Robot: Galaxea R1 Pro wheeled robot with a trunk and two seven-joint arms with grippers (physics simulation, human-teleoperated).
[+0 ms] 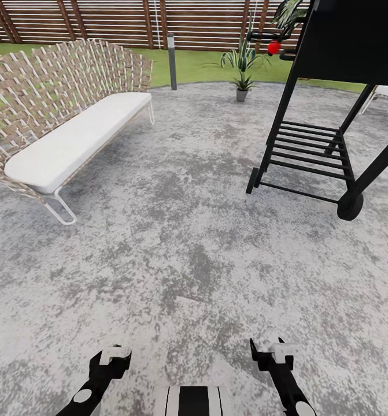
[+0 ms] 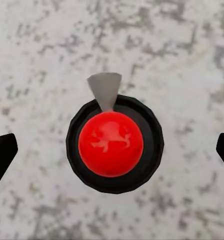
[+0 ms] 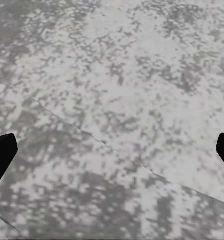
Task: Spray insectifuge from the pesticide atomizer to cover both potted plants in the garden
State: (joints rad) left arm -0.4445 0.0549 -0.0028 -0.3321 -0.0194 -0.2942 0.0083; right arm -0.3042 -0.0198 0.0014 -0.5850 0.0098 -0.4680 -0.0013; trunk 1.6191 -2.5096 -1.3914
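Closest in, both arms hang low over the patio (image 1: pixel 176 271), a round spread of mottled grey stone. The left end effector (image 2: pixel 112 150) is spread wide, its dark fingertips (image 2: pixel 2 155) far apart with nothing between them. Beneath it sits a red dome in a black ring (image 2: pixel 112 144) with a small grey wedge at its edge; what it belongs to I cannot tell. The right end effector (image 3: pixel 112 150) is equally spread and empty, looking down at bare stone.

Further out, at about ten o'clock, stands a wicker bench (image 1: pixel 72 136) with a white cushion. At about two o'clock is the black grill (image 1: pixel 321 133) on its wheeled frame, with a red knob (image 1: pixel 273 47) up by its body.

Beyond these, near twelve o'clock at the patio's far edge, a grey lamp post (image 1: pixel 172 60) rises. At one o'clock a small plant in a grey pot (image 1: pixel 241 86) stands just in front of a taller striped agave (image 1: pixel 240 56); it may be one of the potted plants, but it is too distant to say. Lawn (image 1: pixel 199 63) and a brown slatted fence (image 1: pixel 101 20) close the garden.

Where the pesticide atomizer stands I cannot tell from here. By my judgement it will be light and rigid, with a smooth wall that could slip. It wants a pinch across the middle of the body, well under the spray head, kept upright.
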